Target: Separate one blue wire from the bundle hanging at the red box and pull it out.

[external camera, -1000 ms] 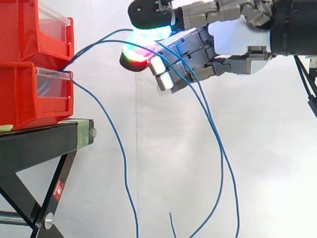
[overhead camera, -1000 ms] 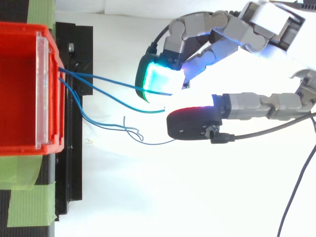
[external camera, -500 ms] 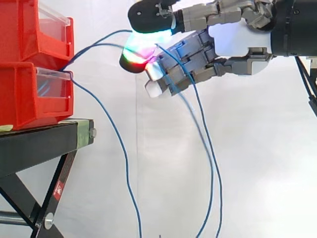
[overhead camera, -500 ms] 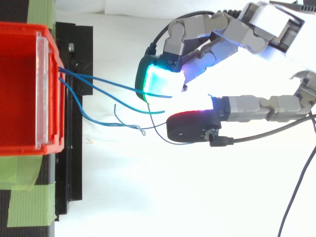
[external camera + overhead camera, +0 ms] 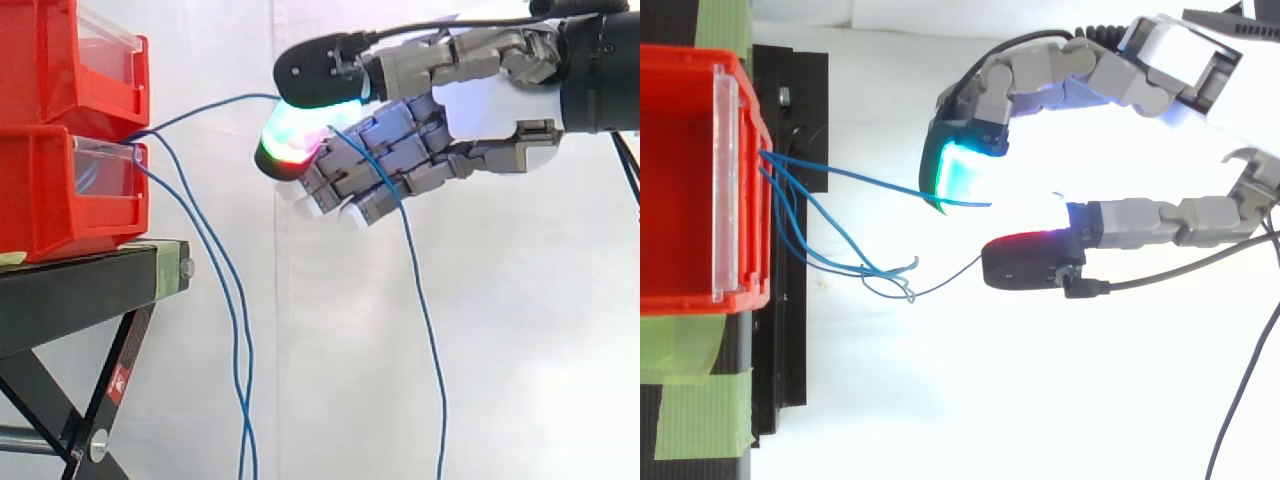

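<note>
**Q:** On the left, why are those strands drooping?

**A:** The bundle is hanging slack from the red box, just beside the bench edge, because I am leaving it alone.

**Q:** And the strand rising to the right?

**A:** That blue wire is running from the box into my hand. I am pinching it between glowing pads, lifting it clear of the others, while its tail is draping over my curled fingers.

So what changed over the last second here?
One blue wire slid off the fingers and dropped back to hang beside the red bins. The hand sank slightly and drew away from them. The other wire stays held in the fingers; bins and stand unmoved.
</note>
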You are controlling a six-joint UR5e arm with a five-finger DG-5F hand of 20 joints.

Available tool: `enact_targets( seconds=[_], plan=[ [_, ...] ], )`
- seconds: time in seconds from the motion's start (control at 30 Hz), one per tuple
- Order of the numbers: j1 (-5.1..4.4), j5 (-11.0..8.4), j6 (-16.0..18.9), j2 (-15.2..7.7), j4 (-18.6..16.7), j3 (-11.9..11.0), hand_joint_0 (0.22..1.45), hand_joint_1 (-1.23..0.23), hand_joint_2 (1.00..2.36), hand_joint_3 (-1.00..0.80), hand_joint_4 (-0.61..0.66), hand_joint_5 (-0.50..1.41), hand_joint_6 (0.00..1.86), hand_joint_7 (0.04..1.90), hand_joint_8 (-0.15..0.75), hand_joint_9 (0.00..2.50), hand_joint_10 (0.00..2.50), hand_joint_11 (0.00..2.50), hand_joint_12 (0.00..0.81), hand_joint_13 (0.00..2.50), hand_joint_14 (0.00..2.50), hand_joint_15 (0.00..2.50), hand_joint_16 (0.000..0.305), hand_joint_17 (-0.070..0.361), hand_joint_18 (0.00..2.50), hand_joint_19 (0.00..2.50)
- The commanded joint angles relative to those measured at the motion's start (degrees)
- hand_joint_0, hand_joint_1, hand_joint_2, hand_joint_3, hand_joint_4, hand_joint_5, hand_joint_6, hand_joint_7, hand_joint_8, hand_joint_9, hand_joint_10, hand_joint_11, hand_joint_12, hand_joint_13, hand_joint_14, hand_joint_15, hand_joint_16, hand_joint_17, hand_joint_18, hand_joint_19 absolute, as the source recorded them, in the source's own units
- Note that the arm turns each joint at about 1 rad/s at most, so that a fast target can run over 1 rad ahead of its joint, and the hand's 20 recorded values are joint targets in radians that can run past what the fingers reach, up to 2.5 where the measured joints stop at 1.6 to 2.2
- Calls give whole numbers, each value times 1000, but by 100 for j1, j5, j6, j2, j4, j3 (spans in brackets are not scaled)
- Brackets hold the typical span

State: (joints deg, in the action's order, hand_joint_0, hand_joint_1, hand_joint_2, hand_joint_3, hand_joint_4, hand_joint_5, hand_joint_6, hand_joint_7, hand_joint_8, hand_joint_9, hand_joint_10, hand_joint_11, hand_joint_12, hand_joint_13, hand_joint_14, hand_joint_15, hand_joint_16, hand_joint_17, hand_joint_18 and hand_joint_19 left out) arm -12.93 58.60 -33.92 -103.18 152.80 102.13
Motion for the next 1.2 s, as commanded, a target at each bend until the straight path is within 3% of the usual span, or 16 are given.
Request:
enact_targets(
  seconds=[0.0, 0.13, 0.37, 0.47, 0.57, 0.67, 0.7, 0.77, 0.83, 1.1, 1.17],
  plan=[
    [1, -95, 26, 0, 180, 0, 588, -757, 1025, 134, -98, -117, 798, 1319, 268, 430, 7, 298, 378, 276, 12, 353, 52, 116, 357, 527],
    [1, -226, 44, 0, 338, 0, 588, -757, 1026, 129, -96, -118, 797, 1326, 266, 421, 9, 286, 379, 279, 14, 356, 51, 115, 355, 531],
    [-7, -226, 105, 0, 532, 0, 587, -755, 1026, 129, -98, -119, 796, 1329, 270, 437, 7, 292, 376, 283, 13, 362, 51, 115, 351, 539],
    [-16, -235, 307, 0, 716, 0, 587, -754, 1027, 129, -93, -119, 798, 1316, 270, 445, 8, 299, 375, 283, 13, 360, 51, 115, 350, 542],
    [-34, -385, 465, 9, 892, 0, 588, -756, 1026, 125, -97, -119, 797, 1325, 269, 452, 8, 301, 375, 285, 13, 357, 51, 115, 351, 539],
    [-86, -727, 632, 9, 1024, 0, 588, -756, 1026, 125, -98, -119, 797, 1318, 271, 458, 7, 303, 375, 285, 13, 357, 51, 115, 351, 539],
    [-122, -930, 764, 9, 1121, 0, 588, -755, 1027, 126, -103, -119, 798, 1318, 270, 460, 7, 308, 375, 284, 14, 356, 51, 115, 351, 539],
    [-148, -1044, 896, 9, 1226, 0, 589, -757, 1026, 122, -111, -119, 798, 1311, 272, 468, 9, 298, 376, 286, 12, 354, 52, 116, 353, 540],
    [-192, -1132, 1063, 61, 1455, 0, 589, -756, 1026, 122, -117, -118, 797, 1305, 270, 471, 9, 299, 377, 287, 12, 352, 52, 116, 354, 538],
    [-297, -1184, 1529, 123, 2105, 35, 590, -757, 1026, 117, -119, -118, 794, 1319, 270, 482, 7, 304, 376, 290, 14, 355, 51, 116, 352, 539],
    [-324, -1193, 1863, 342, 2272, 325, 589, -756, 1026, 117, -118, -119, 793, 1321, 269, 486, 8, 317, 375, 291, 13, 355, 51, 115, 350, 532]
  ],
)
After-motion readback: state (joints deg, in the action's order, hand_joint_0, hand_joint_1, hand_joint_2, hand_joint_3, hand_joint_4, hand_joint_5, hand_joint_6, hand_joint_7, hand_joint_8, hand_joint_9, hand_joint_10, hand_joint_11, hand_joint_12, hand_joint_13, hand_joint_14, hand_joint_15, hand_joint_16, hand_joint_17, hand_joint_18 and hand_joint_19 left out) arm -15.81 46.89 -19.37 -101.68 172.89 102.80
